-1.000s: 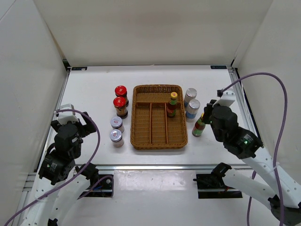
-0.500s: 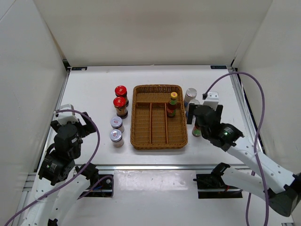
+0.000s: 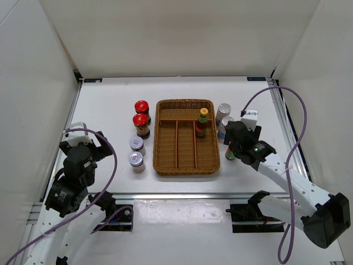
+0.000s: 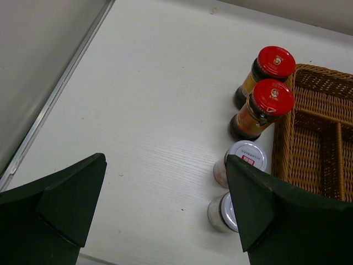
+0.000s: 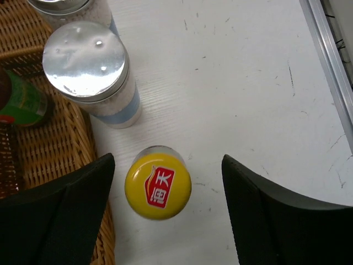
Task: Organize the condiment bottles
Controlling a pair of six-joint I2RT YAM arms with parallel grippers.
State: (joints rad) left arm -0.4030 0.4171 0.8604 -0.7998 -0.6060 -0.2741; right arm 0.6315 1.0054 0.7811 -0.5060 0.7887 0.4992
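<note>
My right gripper (image 5: 167, 160) is open and hangs over a yellow-capped red sauce bottle (image 5: 158, 186) standing on the table just right of the wicker tray (image 5: 38, 143). Its fingers straddle the cap without touching it. Two silver-capped white bottles (image 5: 85, 61) (image 5: 58, 4) stand just beyond. A second sauce bottle (image 3: 202, 122) stands upright in the tray's right compartment. Two red-lidded jars (image 4: 274, 61) (image 4: 270, 99) and two short silver-lidded jars (image 4: 248, 157) (image 4: 220, 212) stand left of the tray. My left gripper (image 4: 165, 160) is open, back at the near left, holding nothing.
The tray (image 3: 186, 137) has three long compartments and a crosswise one at the far end. A metal rail (image 5: 331, 61) borders the table on the right and another (image 4: 55, 94) on the left. White walls enclose the table.
My right gripper opened and moved down over the sauce bottle so that it now covers the bottle in the top view. The left arm stayed still.
</note>
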